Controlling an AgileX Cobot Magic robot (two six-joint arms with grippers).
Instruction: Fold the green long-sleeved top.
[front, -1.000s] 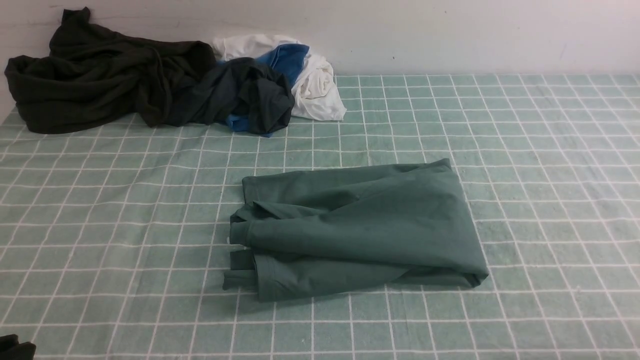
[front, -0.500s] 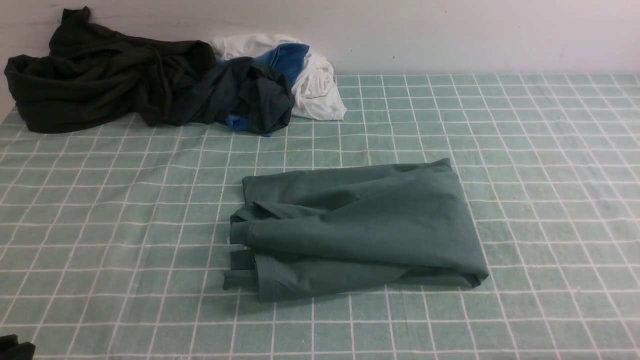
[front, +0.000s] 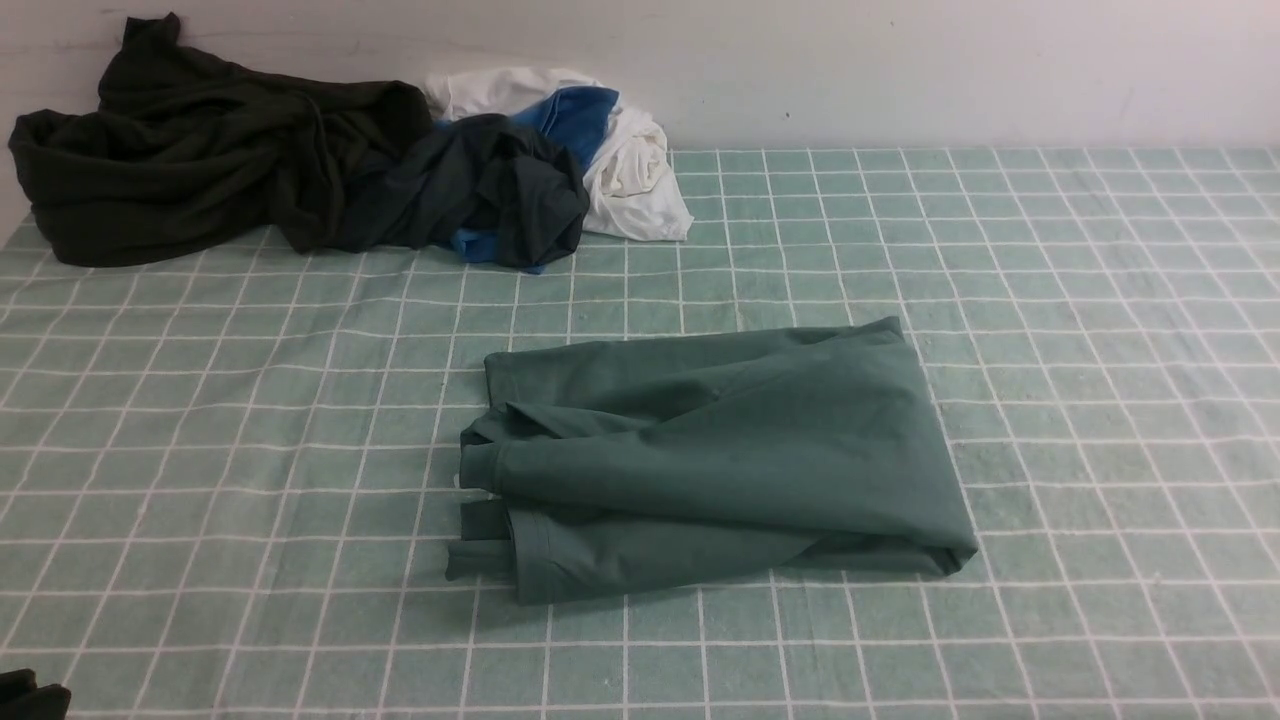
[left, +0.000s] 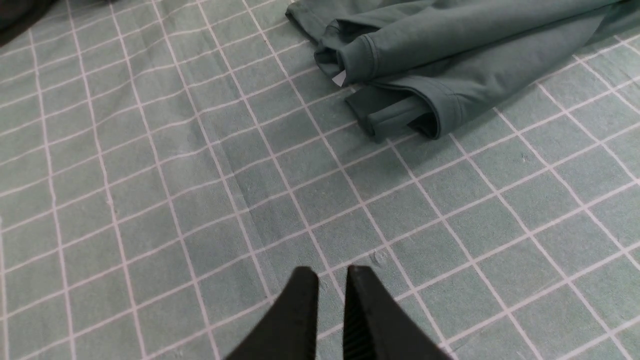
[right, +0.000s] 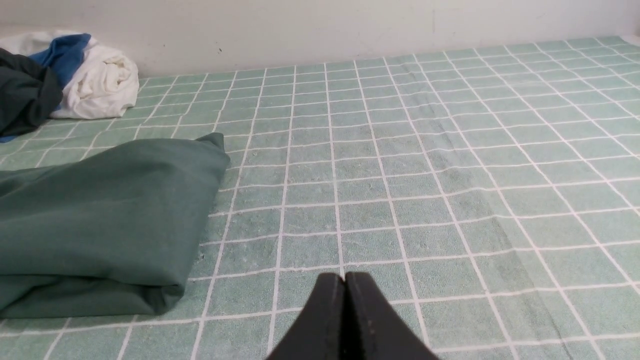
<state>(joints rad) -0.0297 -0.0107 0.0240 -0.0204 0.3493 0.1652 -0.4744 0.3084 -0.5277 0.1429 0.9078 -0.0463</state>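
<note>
Green long-sleeved top (front: 720, 460) lies folded mid-table on checked cloth (front: 1050, 300), cuffs toward robot's left. Left gripper (left: 331, 274) nearly closed (thin gap shows), empty, near cuff end but apart. Right gripper (right: 345, 276) pressed together, empty, beside top's opposite edge, not touching.

dark olive garment (front: 190, 150) heaped at far left, touching teal-grey garment (front: 500, 190); white cloth (front: 635, 170) beside; checked tablecloth (front: 1050, 350).

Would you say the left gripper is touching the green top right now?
Apart. The left wrist view shows bare checked cloth between the left gripper and the green top.
</note>
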